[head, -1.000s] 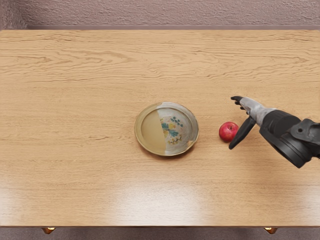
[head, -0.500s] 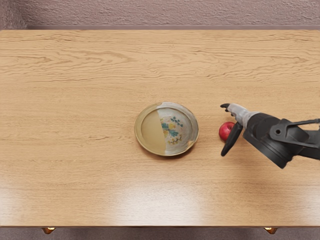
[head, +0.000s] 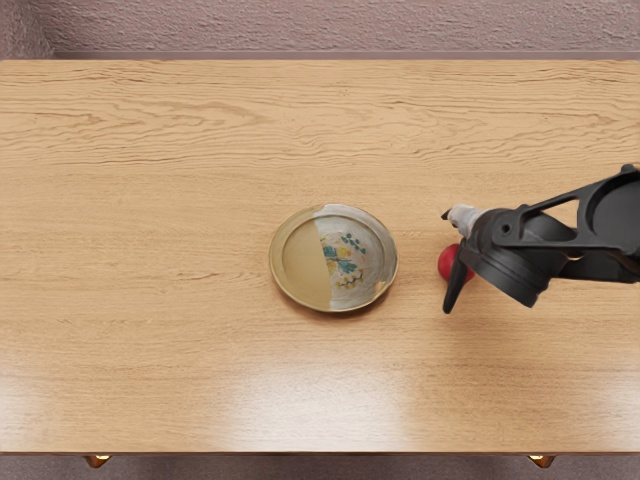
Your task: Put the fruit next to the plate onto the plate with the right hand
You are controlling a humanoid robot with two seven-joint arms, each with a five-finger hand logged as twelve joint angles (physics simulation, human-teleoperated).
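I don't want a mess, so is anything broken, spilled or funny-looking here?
Nothing stands out. The plate lies flat and whole, and the red apple sits beside it, partly hidden by the right hand.

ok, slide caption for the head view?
Open right hand straddles the red apple beside the plate on the wooden table.

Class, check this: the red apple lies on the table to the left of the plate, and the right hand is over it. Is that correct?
Not quite. In the head view the apple lies to the right of the plate, not the left. It is on the table, and the right hand is over it.
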